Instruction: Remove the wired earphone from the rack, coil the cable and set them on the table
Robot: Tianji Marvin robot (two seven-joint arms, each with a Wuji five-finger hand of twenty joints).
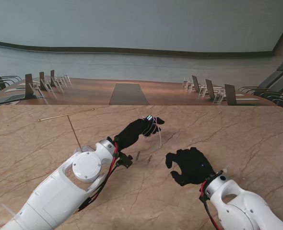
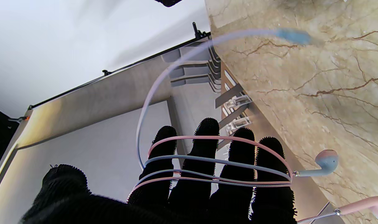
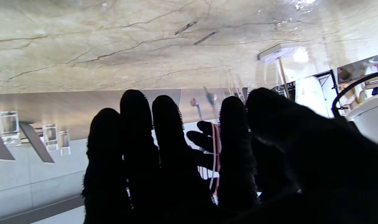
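Nearest the stand camera: left arm, white shell filling the lower left of the frame. Left hand sits just left of frame centre, raised off the marble table. Left wrist view: its four fingers are held straight and side by side, with the earphone cable wound across them in several pink and blue-grey turns. So the earphone is off the rack and on the left hand, not yet on the table.

Outward from the hand: one earbud hangs just beside the outermost finger; a second earbud shows at the lower right corner. A free tail arcs away from the coil, ending in the plug at upper right, blurred.

Right hand, lower right of centre in the stand view, holds nothing; fingers spread and loosely curled.

Key relation: coil lies up and left of the right hand, turns running across the left fingers. Judgement: right hand is nearer the loose tail, which needs winding on before set-down.

Thin brass rack stands upper left, bare.
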